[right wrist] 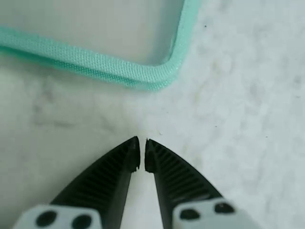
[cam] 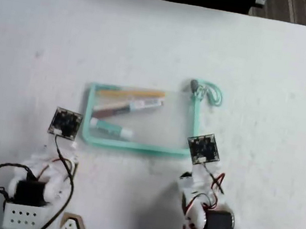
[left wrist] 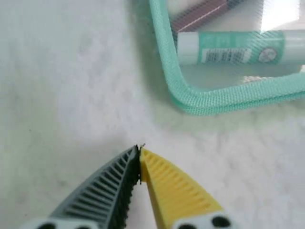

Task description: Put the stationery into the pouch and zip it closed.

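Fingers of the left gripper [left wrist: 139, 153], one grey and one yellow, are pressed together at the tips and hold nothing. They sit over the bare white table [cam: 33, 27], near one rounded corner of the pouch [cam: 140, 121] but apart from it. The right gripper [right wrist: 142, 156] has two black fingers that meet with only a hairline slit at the tips. It also holds nothing and sits near the pouch's other near-side corner without touching it.

Pouch: lies flat near the middle of the table and has a clear face and a teal woven border. Inside are a yellow pen [cam: 130, 93], a brown-and-white pen [cam: 125, 107] and a teal-and-white stick [cam: 111, 127]. All three lie roughly parallel to the long edges, grouped toward the left arm [cam: 29, 188]. The zip pull [cam: 194, 87] and its teal cord loop [cam: 212, 93] lie at the far corner on the side of the right arm [cam: 209, 218].

Clearance: open table surrounds the pouch on all sides. The far table edge is well apart from it.

Limits: in the high view, the left camera board [cam: 65, 123] and the right camera board [cam: 201, 148] sit over the fingertips. Each wrist view crops the pouch at one corner. Whether the zip is fully closed cannot be told, nor the exact type of each item.
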